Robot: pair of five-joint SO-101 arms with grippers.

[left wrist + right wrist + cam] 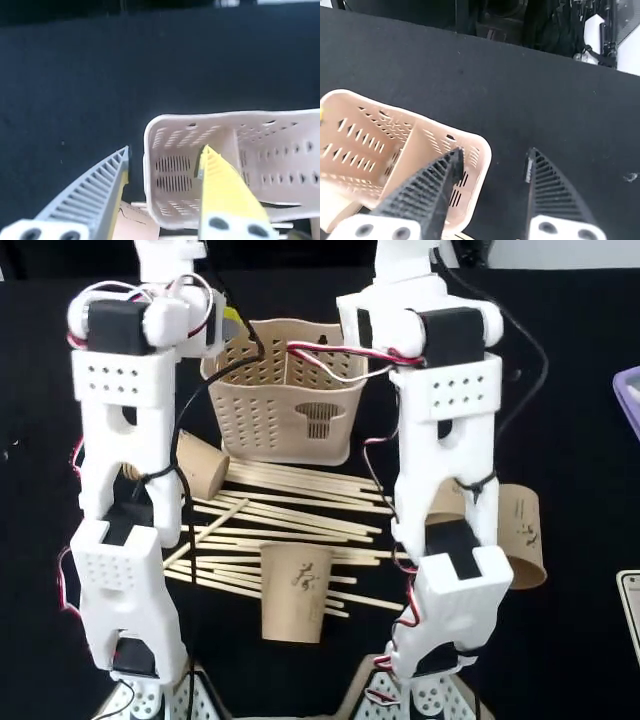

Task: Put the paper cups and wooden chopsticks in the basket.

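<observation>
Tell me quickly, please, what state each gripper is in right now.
Left gripper: open, holding nothing.
Right gripper: open, holding nothing.

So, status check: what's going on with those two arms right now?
Left end effector open, right end effector open, both at basket corners. Paper cups, chopsticks on table. No obstacle seen.
</observation>
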